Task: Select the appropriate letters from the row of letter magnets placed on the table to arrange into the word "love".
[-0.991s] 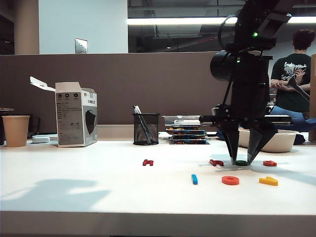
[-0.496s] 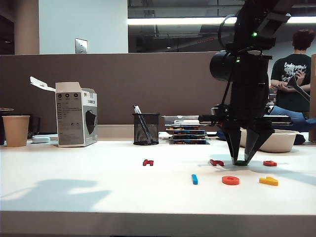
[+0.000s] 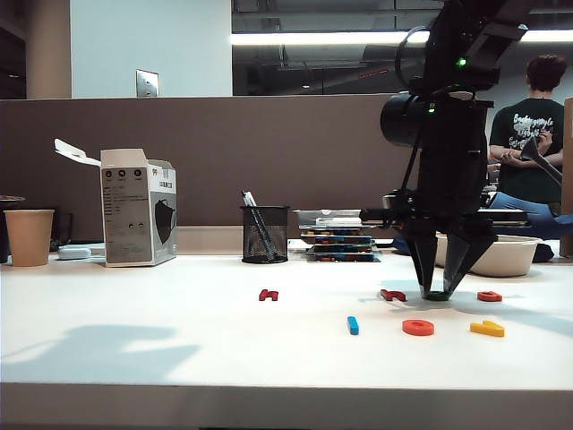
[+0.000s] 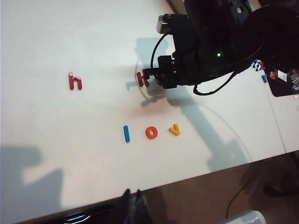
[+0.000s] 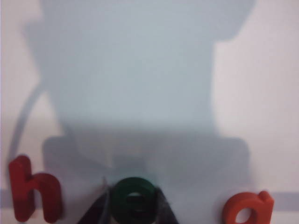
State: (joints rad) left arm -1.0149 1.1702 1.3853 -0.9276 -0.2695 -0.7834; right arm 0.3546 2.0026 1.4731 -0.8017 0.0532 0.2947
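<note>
On the white table (image 3: 134, 331) the blue l (image 3: 353, 325), orange o (image 3: 418, 327) and yellow v (image 3: 487, 329) lie in a front line. Behind them my right gripper (image 3: 437, 290) points straight down, shut on the green e (image 3: 437, 296), which rests on the table. The right wrist view shows the green e (image 5: 134, 198) pinched between both dark fingers. From the left wrist view I see the l (image 4: 126, 133), o (image 4: 151, 133) and v (image 4: 174, 129). My left gripper (image 4: 132, 193) hangs off the table's front edge, far from them, fingertips together, holding nothing.
Two dark red h letters (image 3: 268, 295) (image 3: 392, 295) and an orange-red a (image 3: 489, 296) lie in the back row beside the e. A mesh pen cup (image 3: 265, 234), a white box (image 3: 136, 208), a paper cup (image 3: 29, 236), a tray stack (image 3: 338, 236) and a bowl (image 3: 501, 255) stand behind.
The right gripper's fingers have closed in from wide apart onto the green e. The arm itself and the other letters have stayed in place.
</note>
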